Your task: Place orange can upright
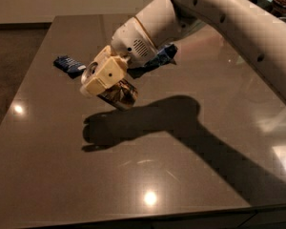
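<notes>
The orange can [118, 93] is held in my gripper [103, 79], above the dark table [190, 142] left of centre. The can is tilted, its silver end [90, 69] facing up and to the left, its patterned body pointing down right. My cream fingers [106, 74] are shut around the can's body. The white arm reaches in from the upper right. The can's shadow [114, 128] falls on the table below it.
A blue-and-white snack bag [69, 64] lies at the far left of the table. Another blue bag [158, 58] lies behind my wrist, partly hidden by it. The table's front edge runs along the bottom, its left edge along the floor.
</notes>
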